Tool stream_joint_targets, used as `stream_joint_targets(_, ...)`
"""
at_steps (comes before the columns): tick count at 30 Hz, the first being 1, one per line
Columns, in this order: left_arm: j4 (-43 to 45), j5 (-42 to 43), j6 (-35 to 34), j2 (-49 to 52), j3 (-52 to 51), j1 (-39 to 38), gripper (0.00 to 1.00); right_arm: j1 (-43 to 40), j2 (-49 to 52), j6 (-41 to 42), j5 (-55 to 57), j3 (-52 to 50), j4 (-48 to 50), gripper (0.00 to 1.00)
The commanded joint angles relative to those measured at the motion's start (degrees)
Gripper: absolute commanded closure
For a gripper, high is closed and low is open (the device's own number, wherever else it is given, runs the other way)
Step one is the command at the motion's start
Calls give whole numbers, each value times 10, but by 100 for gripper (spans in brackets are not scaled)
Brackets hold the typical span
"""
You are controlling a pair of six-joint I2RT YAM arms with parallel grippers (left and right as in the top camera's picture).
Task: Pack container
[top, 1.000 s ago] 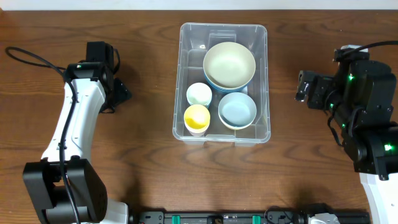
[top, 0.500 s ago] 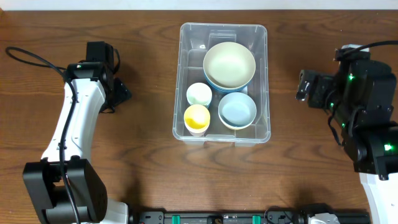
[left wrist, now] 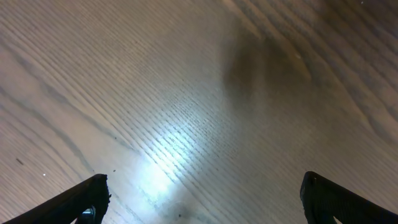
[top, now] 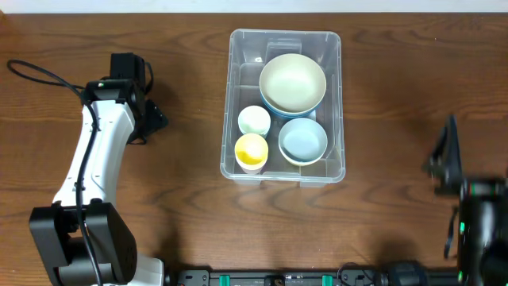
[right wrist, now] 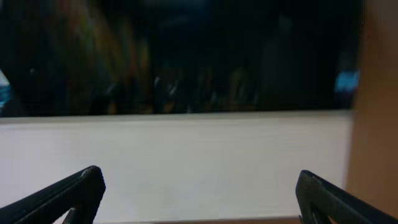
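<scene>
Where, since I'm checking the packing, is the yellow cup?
In the overhead view, the yellow cup sits inside the container, in its near-left corner, next to the white cup and the light blue bowl.

I see container centre of table, 4 items inside: lg cream bowl far end, blue bowl, pale cup, yellow cup. L arm well apart on left; R arm near-right corner.

No legible text, brand, number or sign in any view; none readable on container.
</scene>
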Motion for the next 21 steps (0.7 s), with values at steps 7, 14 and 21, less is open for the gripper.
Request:
stream_joint_targets(7,-1,-7,2,-2,-1,1,2,-63,-152,-57,-112,-213,93,1)
stream_joint_targets(14,-1,-7,2,-2,-1,1,2,-65,-181,-56,-160,-353,282,1)
stream_joint_targets(21,-1,-7,2,-2,-1,1,2,-66,-205,-55,-159,-432,305,1)
